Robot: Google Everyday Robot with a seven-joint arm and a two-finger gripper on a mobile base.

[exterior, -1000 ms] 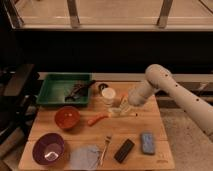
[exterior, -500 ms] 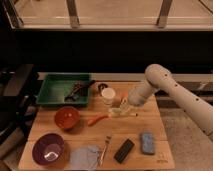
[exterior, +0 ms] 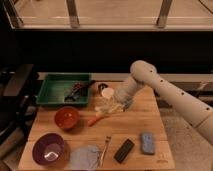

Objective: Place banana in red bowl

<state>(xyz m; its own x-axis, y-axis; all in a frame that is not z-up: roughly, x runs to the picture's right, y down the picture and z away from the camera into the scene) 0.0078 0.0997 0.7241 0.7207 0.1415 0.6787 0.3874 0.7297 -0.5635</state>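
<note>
The banana [exterior: 106, 108] is pale yellow and is held in the air over the wooden table [exterior: 135, 125] near its middle, partly covered by my gripper. My gripper [exterior: 114, 106] reaches in from the right on a white arm [exterior: 165, 92] and holds the banana, well above the table. The red bowl [exterior: 67, 118] is round and orange-red. It stands empty on the table to the left of the banana, about a bowl's width away.
A thin orange carrot-like item [exterior: 95, 120] lies between banana and red bowl. A green tray [exterior: 52, 92] with dark utensils is at the back left, a white cup [exterior: 107, 93] behind the gripper. In front are a purple bowl [exterior: 49, 149], grey cloth [exterior: 82, 156], fork [exterior: 105, 148], black bar [exterior: 124, 150] and blue sponge [exterior: 147, 142].
</note>
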